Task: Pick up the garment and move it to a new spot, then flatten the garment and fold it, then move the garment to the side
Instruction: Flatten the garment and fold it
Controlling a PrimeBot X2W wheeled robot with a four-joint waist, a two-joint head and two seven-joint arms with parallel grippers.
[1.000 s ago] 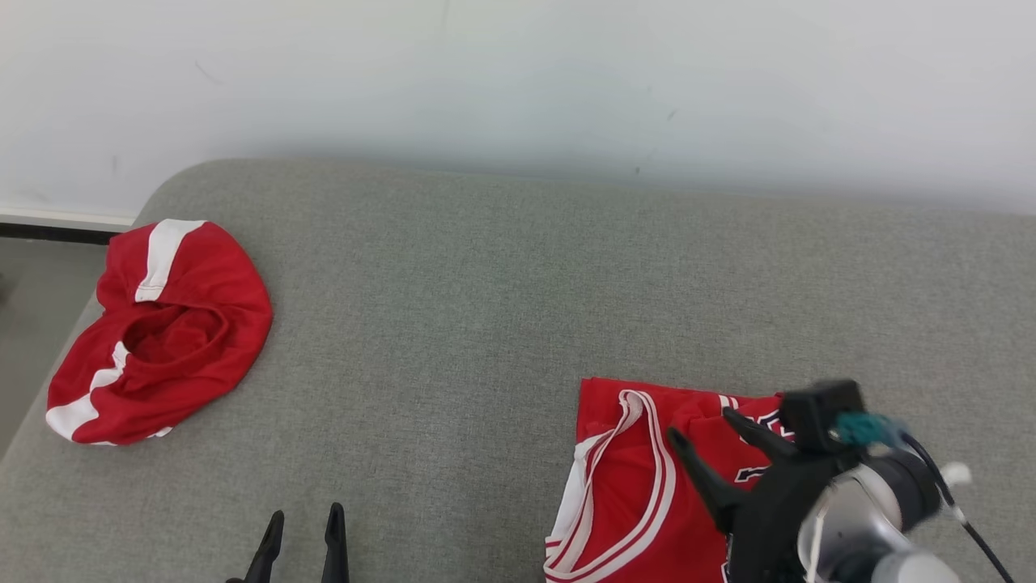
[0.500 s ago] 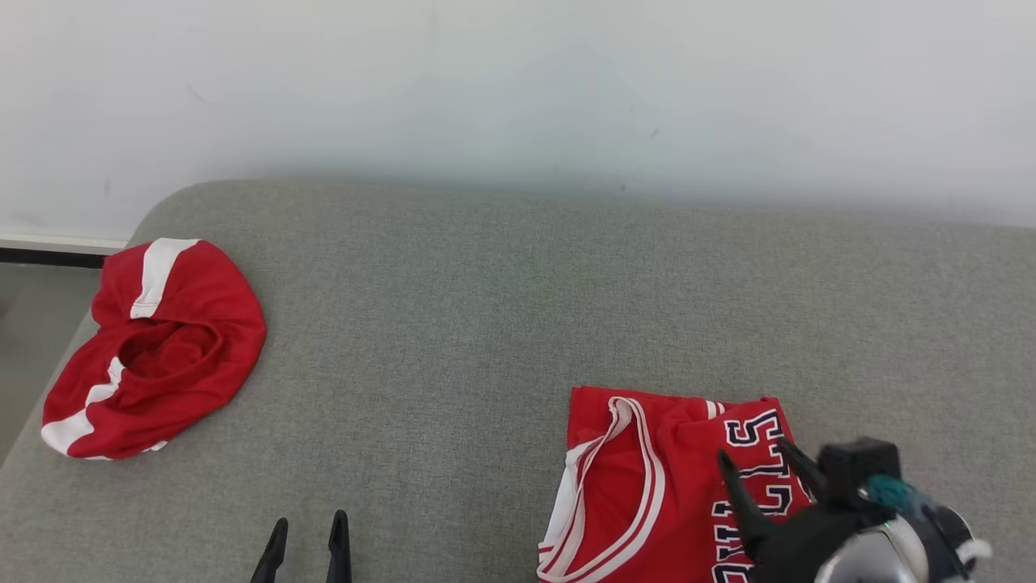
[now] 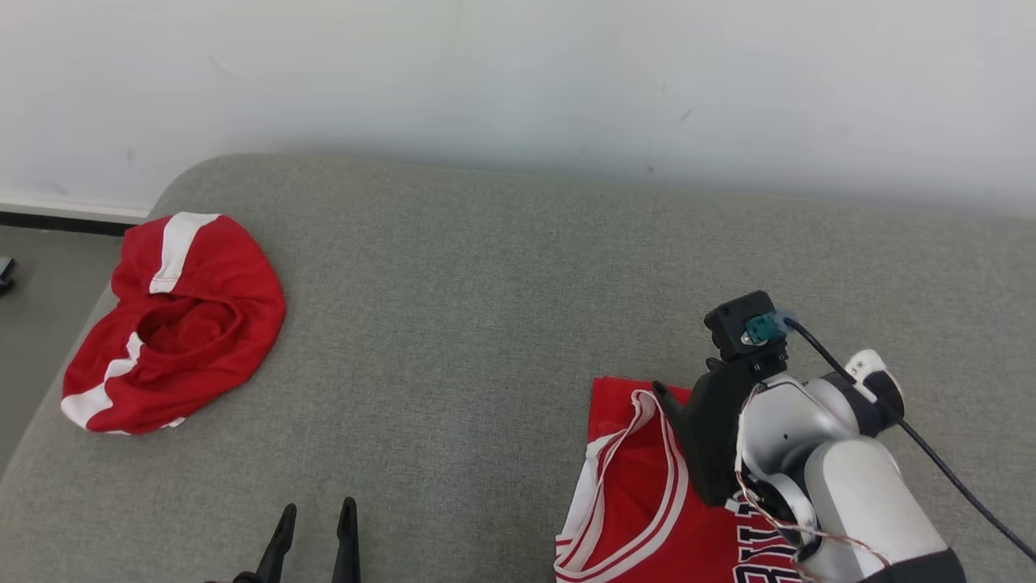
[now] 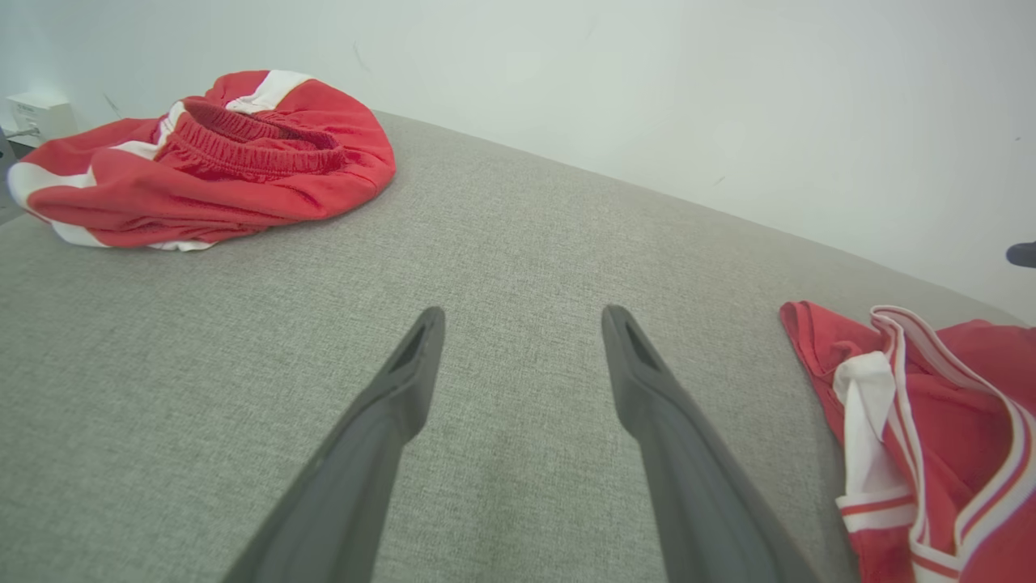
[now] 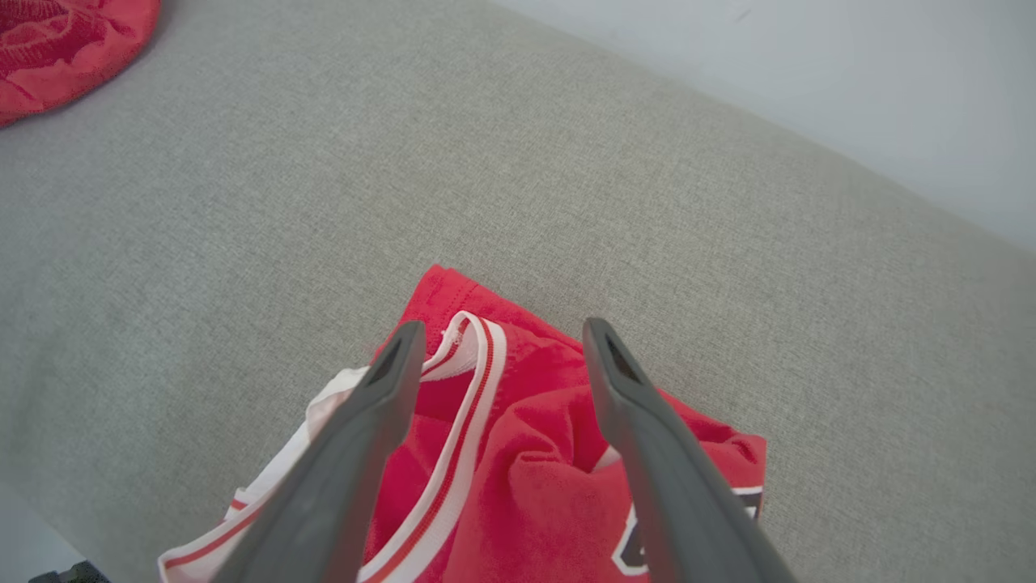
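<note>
A folded red jersey (image 3: 631,486) with white-and-red trim lies at the lower right of the grey cushion (image 3: 486,308); it also appears in the left wrist view (image 4: 955,421). My right gripper (image 3: 676,397) hangs open just above the jersey's far edge, both fingers straddling the trim (image 5: 502,332) with nothing between them. A crumpled pair of red shorts (image 3: 194,324) with white stripes lies at the far left, also seen from both wrists (image 4: 227,162) (image 5: 65,32). My left gripper (image 3: 320,508) is open and empty over bare cushion (image 4: 524,314).
A pale wall (image 3: 518,73) runs along the back of the cushion. The cushion's rounded left edge drops to grey floor (image 3: 48,267), where a small dark object (image 3: 4,275) sits. A black cable (image 3: 931,445) trails off my right wrist.
My right arm has come up and forward from the lower right, and its fingers now stand over the jersey's far edge. The head camera has shifted. The left gripper holds its place.
</note>
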